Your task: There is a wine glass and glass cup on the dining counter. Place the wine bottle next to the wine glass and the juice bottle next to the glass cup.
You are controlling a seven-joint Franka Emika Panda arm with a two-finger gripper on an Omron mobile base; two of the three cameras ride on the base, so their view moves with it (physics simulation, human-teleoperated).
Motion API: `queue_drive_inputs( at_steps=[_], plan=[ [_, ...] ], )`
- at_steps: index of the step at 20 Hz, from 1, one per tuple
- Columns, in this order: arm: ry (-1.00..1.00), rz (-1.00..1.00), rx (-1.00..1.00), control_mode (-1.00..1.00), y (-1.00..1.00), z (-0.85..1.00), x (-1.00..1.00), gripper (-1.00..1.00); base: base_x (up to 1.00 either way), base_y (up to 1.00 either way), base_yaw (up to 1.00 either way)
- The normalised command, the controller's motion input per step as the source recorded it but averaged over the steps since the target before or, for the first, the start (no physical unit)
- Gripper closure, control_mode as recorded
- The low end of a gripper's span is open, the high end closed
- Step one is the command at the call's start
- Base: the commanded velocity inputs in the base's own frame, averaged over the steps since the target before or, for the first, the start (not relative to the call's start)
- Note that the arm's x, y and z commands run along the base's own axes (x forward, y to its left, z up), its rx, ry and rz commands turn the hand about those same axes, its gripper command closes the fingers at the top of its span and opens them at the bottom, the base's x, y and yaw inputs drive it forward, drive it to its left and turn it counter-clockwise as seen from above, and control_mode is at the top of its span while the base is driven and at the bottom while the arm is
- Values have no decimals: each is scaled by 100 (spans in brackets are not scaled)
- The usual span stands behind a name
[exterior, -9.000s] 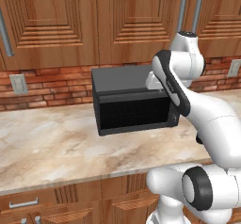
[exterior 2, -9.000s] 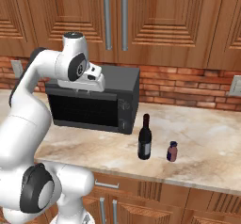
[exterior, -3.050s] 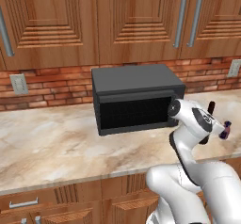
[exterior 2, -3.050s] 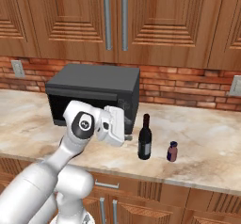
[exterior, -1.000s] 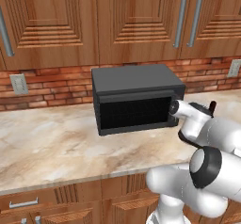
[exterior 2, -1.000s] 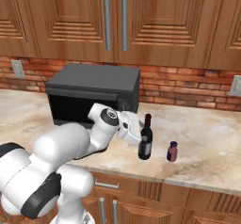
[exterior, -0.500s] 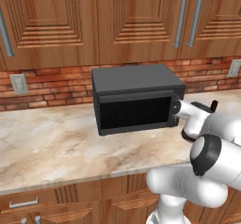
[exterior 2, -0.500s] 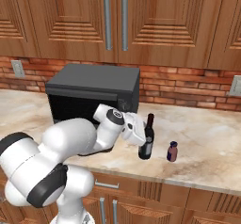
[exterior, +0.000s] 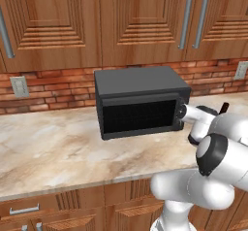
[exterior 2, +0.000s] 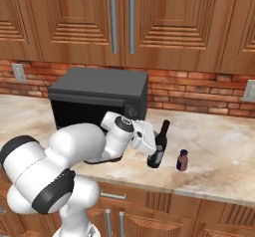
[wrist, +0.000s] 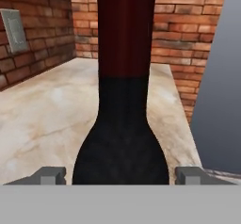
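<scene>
The wine bottle [exterior 2: 159,146], dark with a red-capped neck, stands on the wall counter [exterior 2: 219,151] in front of the microwave's right end, leaning slightly right. My gripper [exterior 2: 154,152] reaches it from the left, open, with its jaws on either side of the upper body. In the hand view the wine bottle [wrist: 123,124] sits between the fingertips [wrist: 52,175] of my gripper [wrist: 122,175], a narrow gap on each side. The small purple juice bottle [exterior 2: 183,160] stands just right of it. The wine bottle's dark neck [exterior: 223,108] peeks past my arm. The wine glass, glass cup and dining counter are out of view.
A black microwave [exterior 2: 99,99] sits against the brick wall directly behind my arm, also in the left base view as microwave [exterior: 140,101]. Wooden cabinets hang above. An outlet [exterior 2: 249,89] is on the wall at right. Bare marbled counter [exterior: 48,142] stretches left of the microwave.
My hand has pushed forward until its jaws straddle the wine bottle, and they have narrowed a little. The bottle's neck now leans to the right. The juice bottle has not moved.
</scene>
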Motion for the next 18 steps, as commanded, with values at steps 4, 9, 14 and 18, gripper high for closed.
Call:
queue_drive_inputs(
  at_steps=[4,9,14,18],
  plan=[
    [0,0,-3,-100,1,-3,-12,100,0,0,0],
    [0,5,0,-100,6,7,-23,100,0,0,0],
    [4,7,0,-100,30,25,-29,100,0,0,0],
    [5,8,0,-100,40,34,-28,100,0,0,0]
  ],
)
